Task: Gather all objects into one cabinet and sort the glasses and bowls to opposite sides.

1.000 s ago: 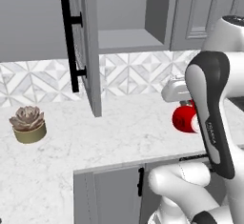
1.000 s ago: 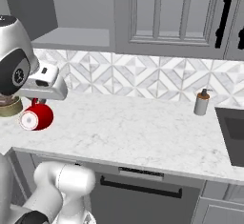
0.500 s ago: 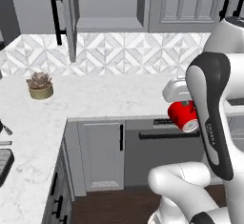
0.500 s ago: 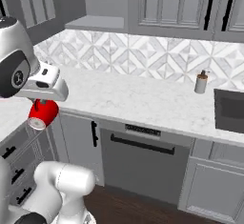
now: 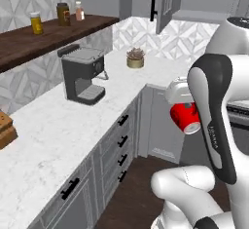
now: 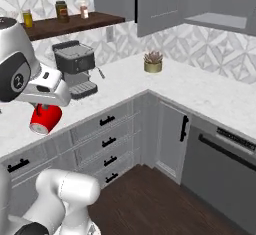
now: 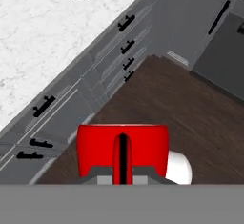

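The two-finger gripper [image 6: 46,110] is clamped tight on the glossy bright red handled mug [image 6: 45,119], carried in the air over the dark wood floor [image 7: 181,108] (the hand view shows this). The base views add the black coffee machine [image 5: 81,73] and small potted succulent [image 6: 153,61] on the white marble counter [image 5: 53,130].

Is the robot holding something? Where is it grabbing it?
Yes, the gripper holds the glossy red handled mug from above, by its handle.

The mug [image 5: 185,117] is bright red. The table [image 5: 58,125] is white with grey marbling. The floor [image 7: 181,108] is dark brown wood.
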Motion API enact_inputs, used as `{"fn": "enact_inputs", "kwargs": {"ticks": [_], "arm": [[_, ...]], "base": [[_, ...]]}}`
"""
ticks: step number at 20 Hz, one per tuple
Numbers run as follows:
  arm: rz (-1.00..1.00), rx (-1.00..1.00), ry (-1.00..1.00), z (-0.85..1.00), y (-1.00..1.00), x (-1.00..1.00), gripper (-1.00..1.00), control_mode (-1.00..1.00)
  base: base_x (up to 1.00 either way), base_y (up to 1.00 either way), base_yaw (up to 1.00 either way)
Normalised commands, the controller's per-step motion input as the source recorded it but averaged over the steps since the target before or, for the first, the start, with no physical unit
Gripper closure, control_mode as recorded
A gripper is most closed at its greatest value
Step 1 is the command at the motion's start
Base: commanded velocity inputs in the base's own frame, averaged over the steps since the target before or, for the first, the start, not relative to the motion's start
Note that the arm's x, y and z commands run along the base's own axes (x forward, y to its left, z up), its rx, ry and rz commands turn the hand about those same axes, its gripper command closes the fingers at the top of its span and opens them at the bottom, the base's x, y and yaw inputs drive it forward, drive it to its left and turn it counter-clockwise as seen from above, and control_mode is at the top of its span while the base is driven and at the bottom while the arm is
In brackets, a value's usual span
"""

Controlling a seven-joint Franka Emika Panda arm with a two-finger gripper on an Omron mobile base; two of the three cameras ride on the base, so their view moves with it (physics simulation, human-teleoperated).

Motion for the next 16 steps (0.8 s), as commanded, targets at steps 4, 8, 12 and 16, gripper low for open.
{"fn": "enact_inputs", "kwargs": {"ticks": [4, 8, 12, 16], "arm": [[0.0, 0.0, 0.0, 0.0, 0.0, 0.0, 1.0, 1.0], [0.0, 0.0, 0.0, 0.0, 0.0, 0.0, 1.0, 1.0], [0.0, 0.0, 0.0, 0.0, 0.0, 0.0, 1.0, 1.0], [0.0, 0.0, 0.0, 0.0, 0.0, 0.0, 1.0, 1.0]], "base": [[-1.0, 0.08, 0.78], [-1.0, 0.2, 0.76], [-1.0, 0.46, 0.69], [-1.0, 0.68, 0.64]]}}
